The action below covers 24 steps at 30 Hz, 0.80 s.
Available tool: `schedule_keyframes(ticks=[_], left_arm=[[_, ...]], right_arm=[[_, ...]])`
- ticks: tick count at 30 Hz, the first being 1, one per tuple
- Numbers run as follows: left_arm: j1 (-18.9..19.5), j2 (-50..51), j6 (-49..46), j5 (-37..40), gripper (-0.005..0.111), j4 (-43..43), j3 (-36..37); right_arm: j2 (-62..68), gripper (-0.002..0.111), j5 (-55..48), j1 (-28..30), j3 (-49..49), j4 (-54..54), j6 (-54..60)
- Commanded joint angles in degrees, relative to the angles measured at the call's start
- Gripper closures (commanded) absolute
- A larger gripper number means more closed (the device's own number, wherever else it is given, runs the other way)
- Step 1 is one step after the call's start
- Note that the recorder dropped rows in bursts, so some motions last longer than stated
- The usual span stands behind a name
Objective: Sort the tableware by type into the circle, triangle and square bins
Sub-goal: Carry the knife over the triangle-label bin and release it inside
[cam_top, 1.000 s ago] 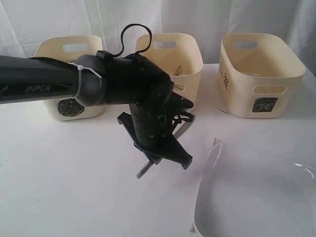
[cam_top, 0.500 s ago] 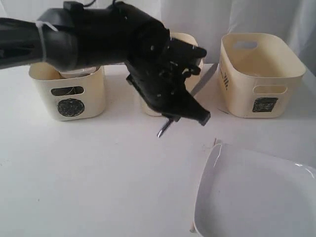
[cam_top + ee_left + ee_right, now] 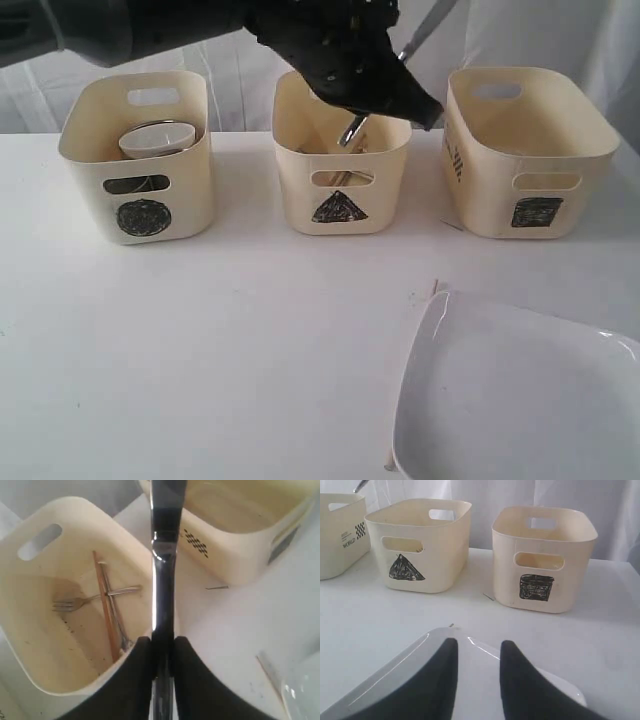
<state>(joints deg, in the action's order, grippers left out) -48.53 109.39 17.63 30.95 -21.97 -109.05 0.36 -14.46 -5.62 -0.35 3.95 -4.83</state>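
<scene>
Above the middle cream plastic tub marked with a black scribbled triangle (image 3: 340, 175), the left gripper (image 3: 163, 652) is clamping a long steel knife (image 3: 164, 580) between its two black fingers. The knife is hanging tilted, one end dipping to about the tub's rim in the exterior view and the other end pointing up and to the right. Inside that tub a steel fork (image 3: 75, 601) is lying across a pair of wooden chopsticks (image 3: 105, 605), alongside another steel handle whose type is unclear. To the left, the cream tub marked with a circle (image 3: 140, 190) is holding a white bowl (image 3: 158, 140). The cream tub marked with a square (image 3: 530, 180) is standing on the right. On the white table (image 3: 200, 350), the large white square plate (image 3: 520, 400) is lying near the front right. The right gripper (image 3: 477, 665) is hovering over this plate with its fingers apart, gripping nothing.
</scene>
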Motion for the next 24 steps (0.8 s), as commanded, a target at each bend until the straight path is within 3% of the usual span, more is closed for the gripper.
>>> schedule_keyframes(ticks=[1,10,24], left_arm=[[3.3,3.1,0.8,-0.6,0.107,-0.1,-3.5],[7.2,9.3,0.3,-5.9,0.107,1.6,-7.4],[9.6,14.0,-1.6,-9.9,0.107,1.8,-9.3]], right_arm=[[-0.4,0.08,0.4,0.5,0.3,0.3,0.0],[-0.4,0.08,0.4,0.5,0.3,0.3,0.0],[-0.4,0.08,0.4,0.5,0.3,0.3,0.0]])
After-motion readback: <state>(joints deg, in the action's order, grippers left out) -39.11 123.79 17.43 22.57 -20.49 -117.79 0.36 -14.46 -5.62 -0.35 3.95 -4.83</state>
